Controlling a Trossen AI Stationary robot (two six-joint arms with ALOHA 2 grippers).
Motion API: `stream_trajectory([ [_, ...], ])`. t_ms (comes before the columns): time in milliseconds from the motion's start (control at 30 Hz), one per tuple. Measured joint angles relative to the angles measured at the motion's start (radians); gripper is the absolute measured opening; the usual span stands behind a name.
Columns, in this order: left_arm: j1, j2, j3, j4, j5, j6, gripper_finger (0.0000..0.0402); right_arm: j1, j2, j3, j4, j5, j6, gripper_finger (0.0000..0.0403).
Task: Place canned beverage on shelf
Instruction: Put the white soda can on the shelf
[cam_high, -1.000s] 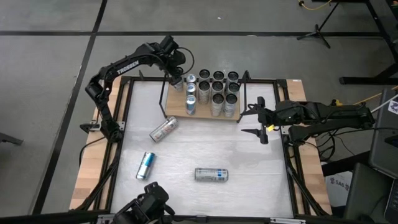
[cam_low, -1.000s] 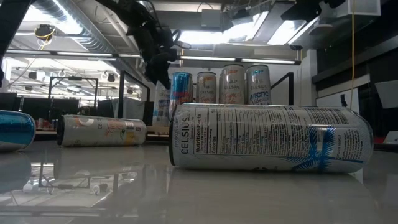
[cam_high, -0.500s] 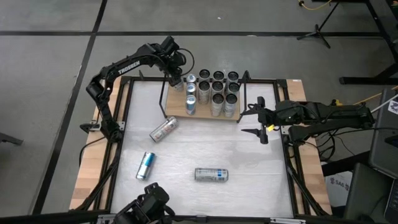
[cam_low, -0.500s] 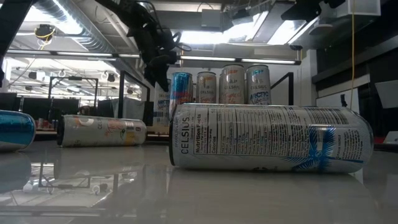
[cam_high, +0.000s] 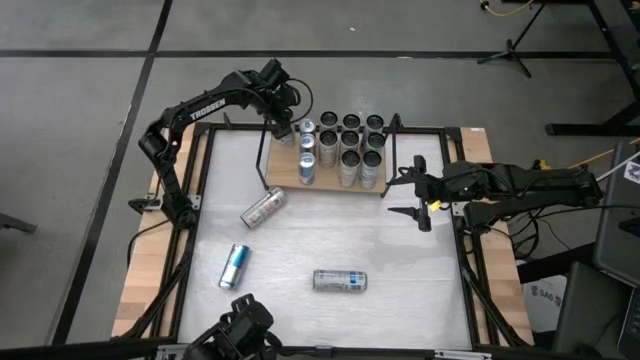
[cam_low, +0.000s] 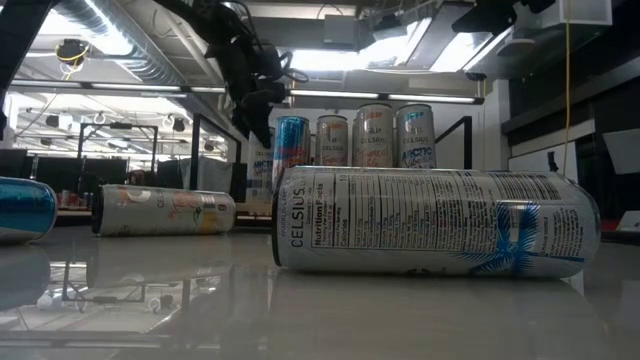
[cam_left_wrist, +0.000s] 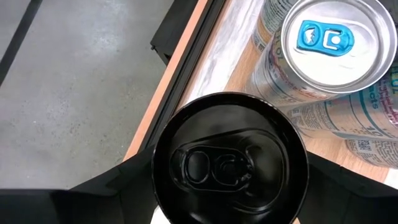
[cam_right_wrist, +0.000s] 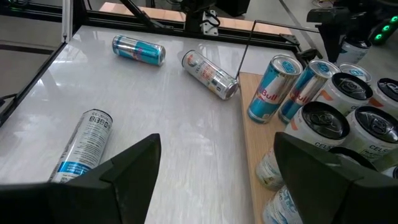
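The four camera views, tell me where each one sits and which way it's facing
High view: overhead, looking straight down; both arms show, left gripper at the shelf, right gripper beside it.
Low view: table height, looking across at a lying Celsius can; the left arm hangs above.
Left wrist view: looks down on a black-topped can between its fingers.
Right wrist view: looks across the table; its open fingers frame it.
Shared: the high, low and right wrist views all show the Celsius can.

Left arm reaches over the table's far-left corner, left gripper (cam_high: 285, 124) pointing down, fingers (cam_left_wrist: 118, 186) against each side of what sits between them. Right arm reaches in high over the right edge, right gripper (cam_high: 405, 197) open, nothing between its fingers (cam_right_wrist: 134, 165).
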Motion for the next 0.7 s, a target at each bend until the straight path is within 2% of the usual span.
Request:
stream_trajectory([
  [700,-0.011,-0.001,0.000,0.001,0.004,0.001,0.0293,0.000,0.000,0.000,0.000,0.000,0.000,0.0303],
])
